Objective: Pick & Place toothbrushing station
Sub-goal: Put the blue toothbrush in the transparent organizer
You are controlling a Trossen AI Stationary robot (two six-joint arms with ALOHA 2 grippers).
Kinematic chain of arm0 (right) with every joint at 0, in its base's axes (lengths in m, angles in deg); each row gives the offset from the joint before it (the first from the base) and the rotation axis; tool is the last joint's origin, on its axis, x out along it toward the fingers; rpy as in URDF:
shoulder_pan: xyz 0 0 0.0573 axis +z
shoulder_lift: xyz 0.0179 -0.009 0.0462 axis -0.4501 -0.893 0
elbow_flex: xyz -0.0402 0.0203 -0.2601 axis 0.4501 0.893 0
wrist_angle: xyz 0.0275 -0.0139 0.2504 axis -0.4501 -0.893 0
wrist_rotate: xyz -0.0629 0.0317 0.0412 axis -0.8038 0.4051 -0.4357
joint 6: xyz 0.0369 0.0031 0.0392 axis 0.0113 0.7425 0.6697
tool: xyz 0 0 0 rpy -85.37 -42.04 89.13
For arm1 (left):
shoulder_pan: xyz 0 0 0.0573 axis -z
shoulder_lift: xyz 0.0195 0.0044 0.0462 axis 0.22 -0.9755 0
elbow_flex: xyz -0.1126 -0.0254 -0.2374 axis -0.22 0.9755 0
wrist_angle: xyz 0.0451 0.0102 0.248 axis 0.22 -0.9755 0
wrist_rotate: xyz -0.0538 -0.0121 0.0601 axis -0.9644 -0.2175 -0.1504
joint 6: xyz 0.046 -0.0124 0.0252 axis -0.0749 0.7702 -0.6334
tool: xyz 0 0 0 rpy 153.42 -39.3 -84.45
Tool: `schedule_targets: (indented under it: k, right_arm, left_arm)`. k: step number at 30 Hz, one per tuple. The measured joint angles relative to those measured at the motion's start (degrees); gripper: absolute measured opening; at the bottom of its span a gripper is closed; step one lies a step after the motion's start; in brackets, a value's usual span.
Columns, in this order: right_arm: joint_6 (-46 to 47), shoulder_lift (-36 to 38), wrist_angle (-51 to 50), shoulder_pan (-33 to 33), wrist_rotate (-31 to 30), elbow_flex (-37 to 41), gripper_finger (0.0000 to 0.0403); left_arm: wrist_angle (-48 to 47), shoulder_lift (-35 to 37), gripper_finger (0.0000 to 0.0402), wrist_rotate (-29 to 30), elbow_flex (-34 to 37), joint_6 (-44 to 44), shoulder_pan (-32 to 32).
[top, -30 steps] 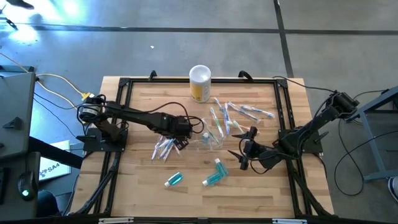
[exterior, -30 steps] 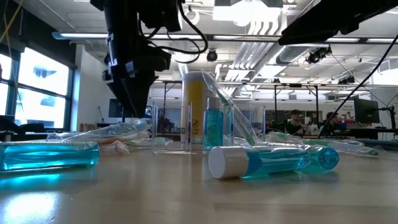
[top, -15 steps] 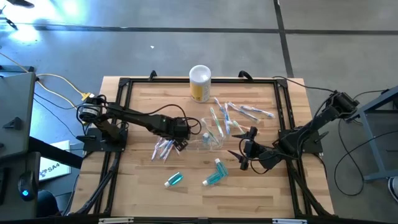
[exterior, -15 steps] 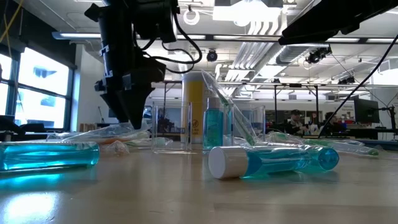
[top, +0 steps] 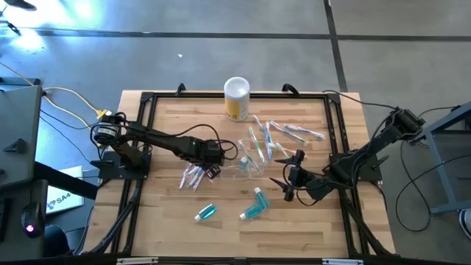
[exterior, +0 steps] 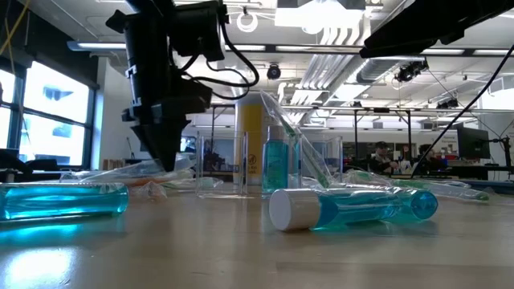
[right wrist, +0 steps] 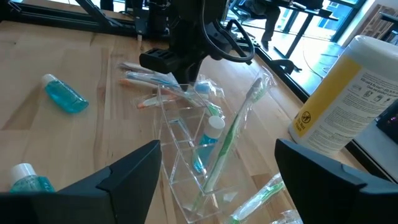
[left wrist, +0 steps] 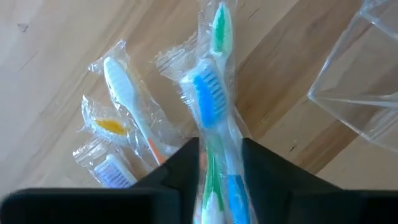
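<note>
A small heap of wrapped toothbrushes (top: 193,176) lies on the wooden table left of centre. My left gripper (top: 210,163) points down into it and is shut on two of them, one with a blue head (left wrist: 205,99) and one with a green head (left wrist: 219,25). Just to the right stands a clear holder (top: 251,159) with a teal toothpaste bottle (right wrist: 210,134) and a green brush (right wrist: 233,134) in it. Three teal bottles (top: 206,213) (top: 254,207) lie near the front. My right gripper (top: 292,177) waits open, right of the holder. My left gripper (left wrist: 221,155) pinches the wrapped handles (left wrist: 217,171) of the blue and green brushes between its two fingers (left wrist: 186,155), a little below the heads. It comes from above, pointing steeply down. Both brushes run out lengthwise from between the fingers. In the low view they lie low on the table.
A yellow-and-white canister (top: 236,98) stands at the far edge. More wrapped brushes (top: 287,134) lie scattered at the far right of the holder. Other wrapped brushes (left wrist: 124,93) lie beside the held pair. A black frame (top: 147,99) rims the table.
My left gripper has sunk onto the heap of wrapped toothbrushes, and its fingers have drawn together around two of them. The brushes lie where they were.
</note>
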Motion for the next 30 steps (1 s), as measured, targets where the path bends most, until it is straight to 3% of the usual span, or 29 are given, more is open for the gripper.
schedule_targets:
  k: [5, 12, 18, 25, 30]
  right_arm:
    - [0.0, 0.0, 0.0, 0.0, 0.0, 0.0, 0.0307]
    - [-0.1, 0.0, -0.1, 0.0, 0.0, 0.0, 0.0307]
    - [-0.2, 0.0, -0.2, 0.0, 0.0, 0.0, 0.0307]
    - [-0.2, 0.0, -0.8, 0.0, -0.6, 0.0, 0.0307]
    - [0.0, 0.0, -1.6, 0.0, -1.8, 0.0, 0.0307]
  left_arm:
    - [-0.2, 0.0, 0.0009, 0.0, 0.0, -1.5, 0.0]
    - [-2.2, 0.2, 0.0002, 0.4, -1.1, -4.0, 0.0]
    - [-8.7, 2.2, 0.0001, 1.5, -7.4, -6.3, 0.1]
    - [-15.3, 7.8, 0.0, 13.0, -12.6, -7.0, 3.8]
    - [-11.4, 14.9, 0.0, 20.3, -13.0, -9.7, 8.0]
